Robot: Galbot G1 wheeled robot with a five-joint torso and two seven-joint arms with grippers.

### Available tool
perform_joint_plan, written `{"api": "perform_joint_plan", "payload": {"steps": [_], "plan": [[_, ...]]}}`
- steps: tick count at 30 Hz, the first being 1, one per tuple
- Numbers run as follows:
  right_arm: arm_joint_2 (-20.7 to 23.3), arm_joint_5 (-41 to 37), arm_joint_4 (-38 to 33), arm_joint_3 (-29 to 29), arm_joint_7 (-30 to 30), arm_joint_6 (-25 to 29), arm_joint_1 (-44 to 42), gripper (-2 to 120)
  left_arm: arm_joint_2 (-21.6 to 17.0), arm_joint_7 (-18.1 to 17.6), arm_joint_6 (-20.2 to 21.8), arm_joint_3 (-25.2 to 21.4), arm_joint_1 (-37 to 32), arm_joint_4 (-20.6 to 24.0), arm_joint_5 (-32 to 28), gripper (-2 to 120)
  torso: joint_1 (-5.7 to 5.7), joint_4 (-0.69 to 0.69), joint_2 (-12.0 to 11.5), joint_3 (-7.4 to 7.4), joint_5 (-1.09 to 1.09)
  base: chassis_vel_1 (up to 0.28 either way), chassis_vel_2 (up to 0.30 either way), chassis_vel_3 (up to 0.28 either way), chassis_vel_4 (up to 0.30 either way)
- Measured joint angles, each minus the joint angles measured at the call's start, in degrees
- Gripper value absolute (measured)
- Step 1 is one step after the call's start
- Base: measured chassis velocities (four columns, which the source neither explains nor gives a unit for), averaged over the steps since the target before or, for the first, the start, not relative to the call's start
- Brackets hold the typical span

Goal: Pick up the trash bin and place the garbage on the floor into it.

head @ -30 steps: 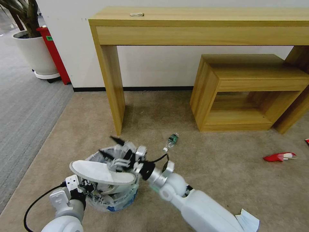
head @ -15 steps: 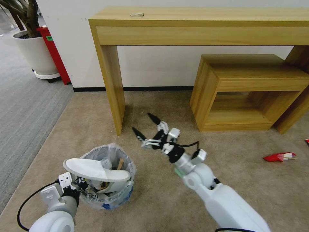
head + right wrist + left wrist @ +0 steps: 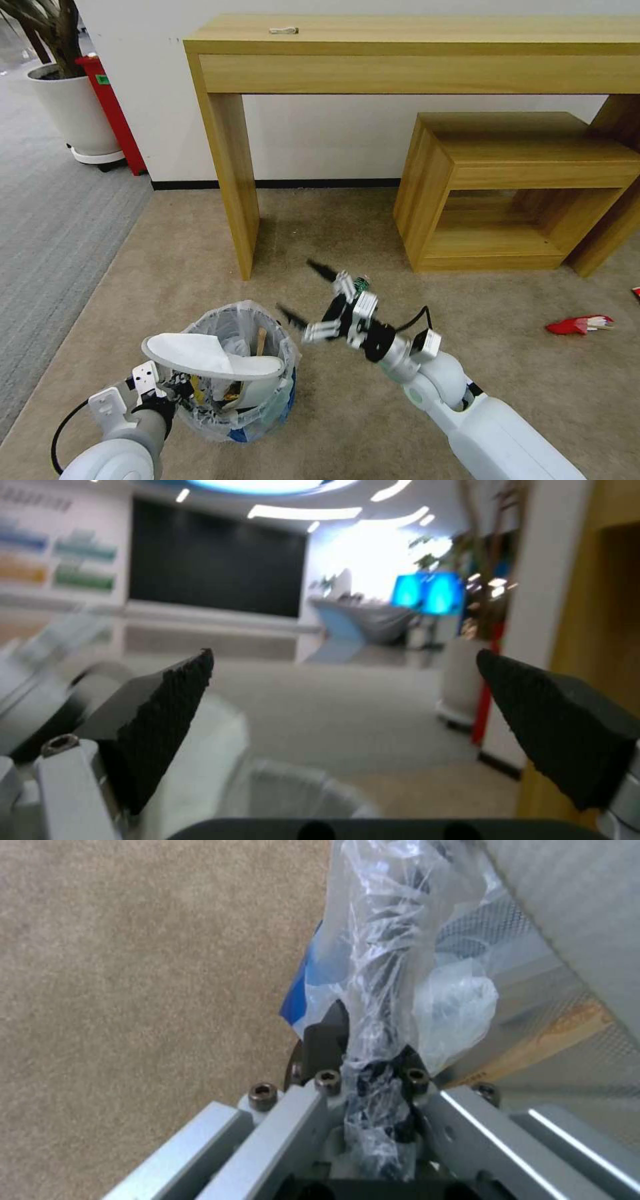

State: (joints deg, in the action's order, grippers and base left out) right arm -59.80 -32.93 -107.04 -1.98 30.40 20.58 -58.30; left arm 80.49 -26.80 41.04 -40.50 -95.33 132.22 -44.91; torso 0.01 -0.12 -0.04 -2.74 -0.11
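Keep left gripper [image 3: 167,390] clamped on trash bin [image 3: 230,373] rim at seven o'clock; lower wide-open right gripper [image 3: 310,297] squarely over green-label bottle [image 3: 361,285] at one o'clock on floor [image 3: 467,347].

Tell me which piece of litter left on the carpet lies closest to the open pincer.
The green-label bottle, lying just behind the right pincer; the red wrapper is far off to the right.

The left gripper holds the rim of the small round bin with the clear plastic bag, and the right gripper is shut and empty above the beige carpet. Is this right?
Not quite: the right gripper is open, as the right wrist view shows, fingers wide apart and empty. The rest stands.
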Motion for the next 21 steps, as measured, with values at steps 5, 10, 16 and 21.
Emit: {"api": "perform_joint_plan", "payload": {"steps": [5, 10, 16, 21], "plan": [[2.6, 6.7, -0.8, -3.8, 5.9, -5.0, 2.6, 100, -0.1, 0.3, -0.4, 0.2, -0.1, 0.1, 2.1, 1, 0.00, 0.00, 0.0, 0.00, 0.00, 0.000, 0.000, 0.000, 0.000], [1.9, 5.3, 2.6, -14.0, 10.0, -6.8, 9.8, 100, 0.6, 1.1, -0.9, 0.7, 0.7, -1.3, 4.3, 1, 0.00, 0.00, 0.0, 0.00, -0.01, 0.000, 0.000, 0.000, 0.000], [-1.0, 8.1, 6.2, -19.2, 11.0, -8.3, 16.0, 100, 0.7, 1.3, -1.1, 0.4, 1.3, -2.2, 4.3, 1, 0.00, 0.00, 0.0, -0.01, -0.01, 0.000, 0.000, 0.000, 0.000], [-3.2, 16.0, 9.0, -22.2, 10.3, -10.0, 20.4, 100, 0.8, 1.5, -1.3, 0.3, 2.0, -2.5, 4.2, 1, 0.00, 0.00, 0.0, -0.01, -0.01, 0.000, 0.000, 0.000, 0.000]]}}
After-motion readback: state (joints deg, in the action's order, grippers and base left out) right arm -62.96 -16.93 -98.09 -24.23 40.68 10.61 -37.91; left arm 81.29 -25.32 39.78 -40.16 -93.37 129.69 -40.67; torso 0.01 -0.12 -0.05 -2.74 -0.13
